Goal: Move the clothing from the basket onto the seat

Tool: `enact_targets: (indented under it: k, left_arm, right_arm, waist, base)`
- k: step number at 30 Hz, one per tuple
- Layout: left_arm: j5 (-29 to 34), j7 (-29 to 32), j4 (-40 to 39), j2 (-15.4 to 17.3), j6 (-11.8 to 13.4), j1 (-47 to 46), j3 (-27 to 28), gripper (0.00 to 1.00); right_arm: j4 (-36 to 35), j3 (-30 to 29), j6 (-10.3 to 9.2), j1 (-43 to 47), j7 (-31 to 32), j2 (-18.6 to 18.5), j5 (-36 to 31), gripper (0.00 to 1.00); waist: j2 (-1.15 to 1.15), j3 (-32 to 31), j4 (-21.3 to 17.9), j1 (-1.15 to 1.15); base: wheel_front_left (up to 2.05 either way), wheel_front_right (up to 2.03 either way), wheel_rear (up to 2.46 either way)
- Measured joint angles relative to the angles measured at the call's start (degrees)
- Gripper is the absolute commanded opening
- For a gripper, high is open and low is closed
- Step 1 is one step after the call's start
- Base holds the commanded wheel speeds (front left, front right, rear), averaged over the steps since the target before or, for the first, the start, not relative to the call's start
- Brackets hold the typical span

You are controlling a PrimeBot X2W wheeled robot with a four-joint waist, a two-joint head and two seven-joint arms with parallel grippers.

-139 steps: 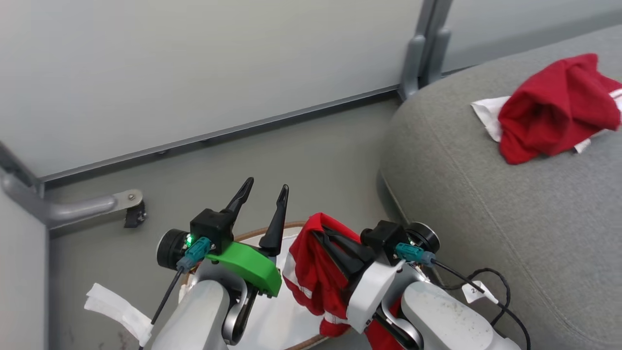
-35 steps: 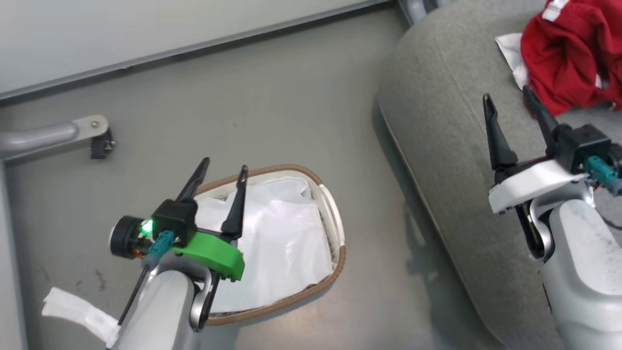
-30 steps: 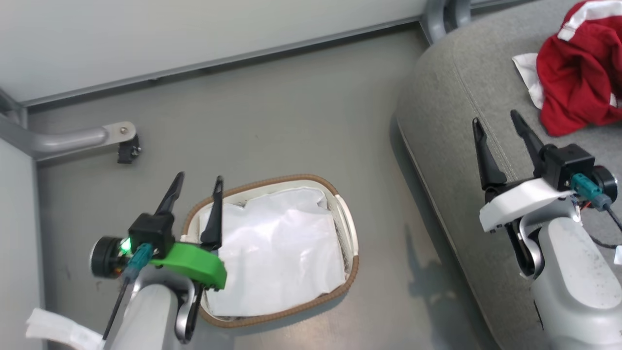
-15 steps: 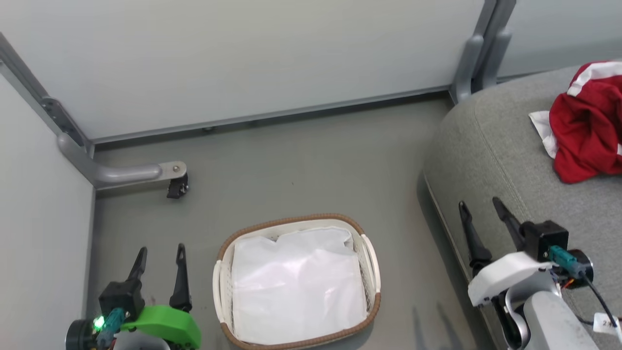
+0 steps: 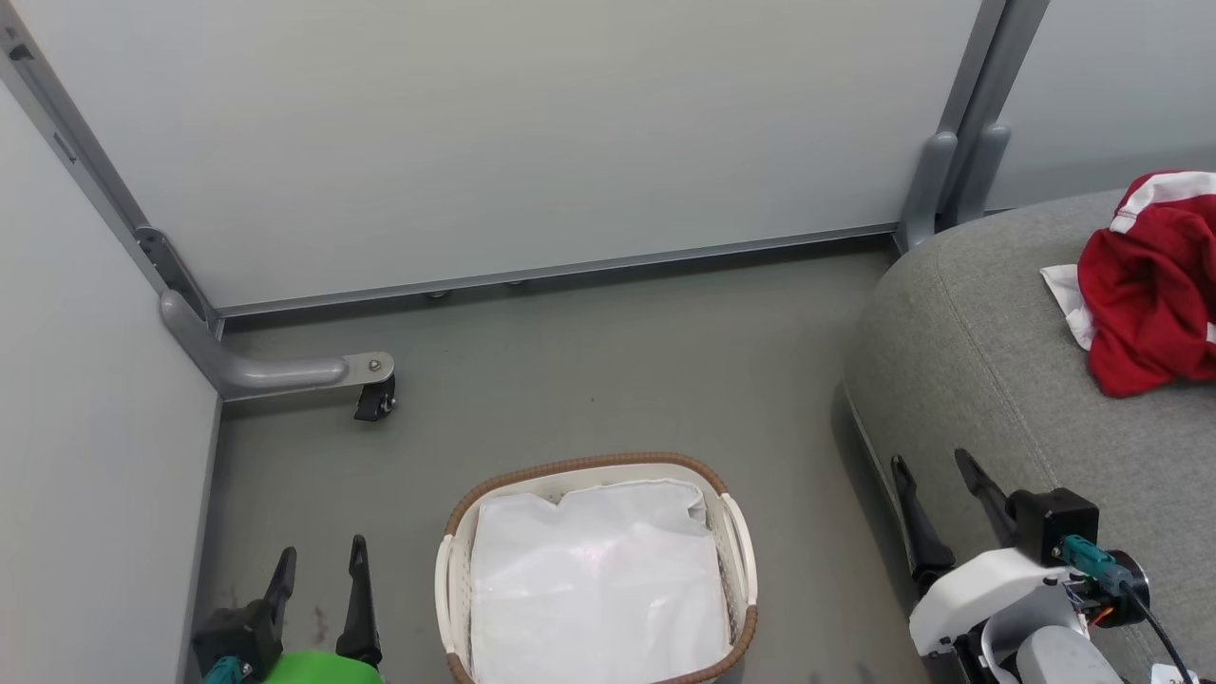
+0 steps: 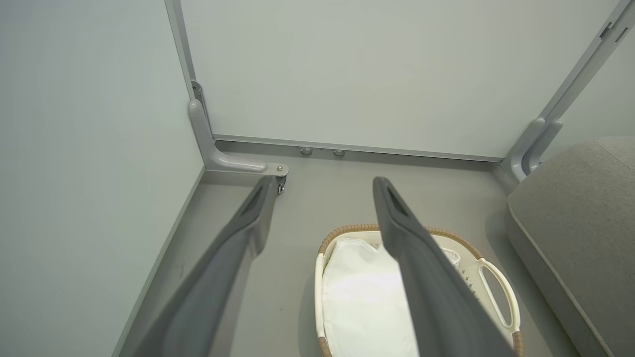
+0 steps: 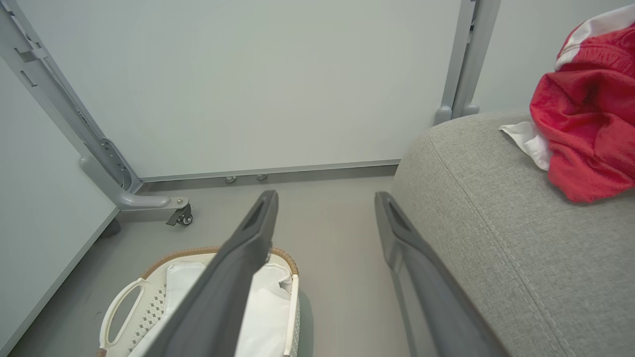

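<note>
The whole head view has pulled up and back, which is the camera's move and not the things'. The seat (image 5: 978,399) now takes the right side, and the floor (image 5: 617,380) opens wide ahead. The basket (image 5: 454,560) stands on that floor showing nothing but its white lining (image 5: 598,589), where a few seconds ago the right tool held a red garment over it. The clothing (image 5: 1145,313) now lies heaped on the seat's far right, cut by the frame edge. I judge the transfer done, or nearly — unless something hides under the lining. The right tool (image 5: 929,460) has let go and come back low beside the seat's rounded front edge, fingers wide and empty. The left tool (image 5: 323,547) is likewise wide and empty, left of the basket and near the side wall (image 5: 95,427). Room is free over the basket and mid-floor. The tight spots are the seat edge by the right tool and the wall by the left; a small castor (image 5: 373,407) sits farther off.
</note>
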Motion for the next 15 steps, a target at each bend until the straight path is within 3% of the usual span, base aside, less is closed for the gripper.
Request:
enact_targets:
  k: [1, 6, 15]
  left_arm:
    - [-0.1, 0.0, 0.3, -0.1, 0.0, 0.0, -0.1, 0.0]
    - [-1.2, 0.9, 2.2, -0.3, 0.0, 0.2, 0.1, 0.0]
    - [-10.8, 3.5, 1.1, -0.3, 0.0, 0.1, 1.1, 0.0]
  right_arm:
    - [0.3, 0.1, 0.0, 0.1, 0.0, 0.1, 0.0, 0.0]
    - [2.1, -0.2, 0.0, 1.2, 1.0, 0.8, 1.4, 0.0]
    - [0.7, -1.2, 0.0, 1.2, 3.4, 0.8, 11.0, 0.0]
  waist:
    - [0.0, 0.0, 0.1, 0.0]
    - [0.0, 0.0, 0.1, 0.0]
    - [0.0, -0.1, 0.0, 0.0]
  base:
    - [0.0, 0.0, 0.0]
    - [0.0, 0.0, 0.0]
    - [0.0, 0.0, 0.0]
